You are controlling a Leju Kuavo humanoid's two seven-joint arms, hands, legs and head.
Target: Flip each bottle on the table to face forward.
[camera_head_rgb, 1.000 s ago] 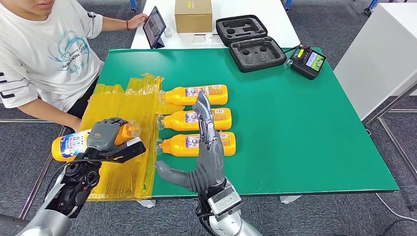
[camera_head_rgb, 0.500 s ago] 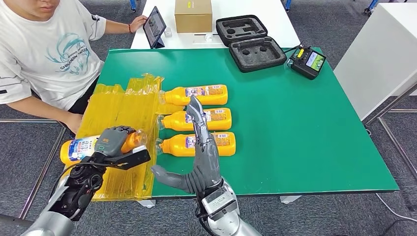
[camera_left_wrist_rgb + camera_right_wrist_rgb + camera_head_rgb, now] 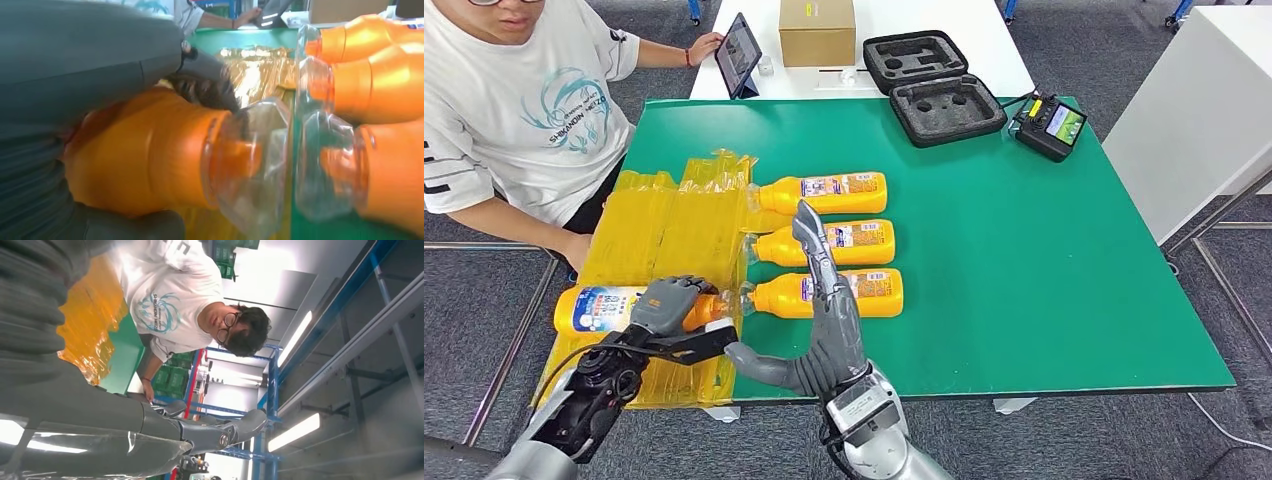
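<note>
My left hand (image 3: 662,306) grips an orange bottle (image 3: 609,307) lying sideways over the yellow plastic wrap (image 3: 664,240) at the table's near left edge; its clear cap (image 3: 250,165) points toward the other bottles. Three orange bottles lie in a column on the green table (image 3: 1024,260): the far one (image 3: 824,192), the middle one (image 3: 864,243) and the near one (image 3: 879,292), caps to the left. My right hand (image 3: 829,320) stands open with fingers stretched upward, just in front of the near and middle bottles, its thumb pointing toward my left hand.
A person in a white shirt (image 3: 514,110) sits at the table's left, an arm near the wrap. A tablet (image 3: 738,54), a cardboard box (image 3: 817,30), a black foam case (image 3: 932,85) and a controller (image 3: 1050,125) stand at the far side. The right half of the table is bare green.
My left hand has carried the bottle down and rightward toward the table's near edge. My right hand has drifted left and slightly lower, still open.
</note>
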